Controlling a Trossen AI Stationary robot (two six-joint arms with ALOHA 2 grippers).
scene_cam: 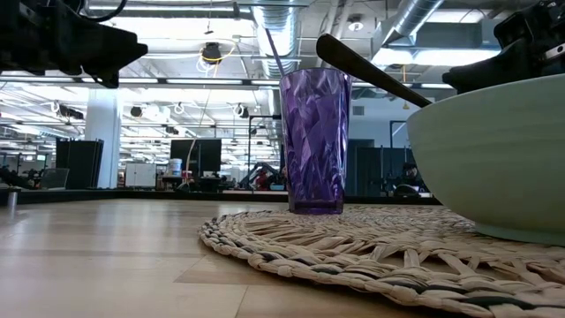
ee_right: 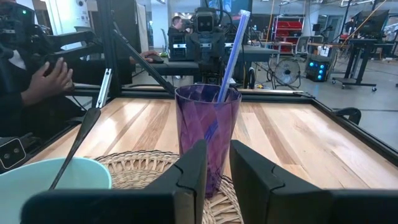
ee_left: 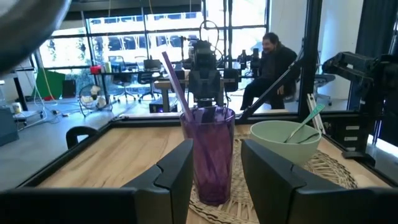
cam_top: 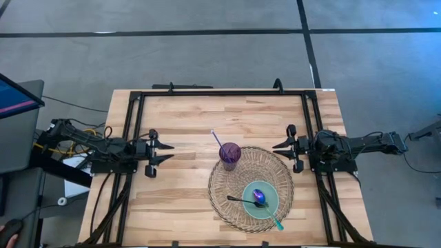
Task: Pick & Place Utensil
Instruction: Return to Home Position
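A purple faceted cup (cam_top: 230, 155) with a lilac straw stands on the far-left part of a round woven placemat (cam_top: 227, 200). Toward the mat's near side sits a mint-green bowl (cam_top: 270, 194). In the bowl lie a black-handled utensil and a teal-handled spoon with a shiny blue-purple head that leans over the rim. My left gripper (cam_top: 169, 151) hovers open left of the cup. My right gripper (cam_top: 278, 147) hovers open right of it. Both wrist views show the cup (ee_left: 211, 152) (ee_right: 208, 127) straight ahead beyond the fingers.
A black frame (cam_top: 220, 93) runs round the wooden tabletop. Bare wood (cam_top: 179, 200) lies left of the mat and toward the far edge. A person's hand (ee_right: 53, 78) shows beyond the table's edge in the right wrist view, and another person sits in the room (ee_left: 273, 59).
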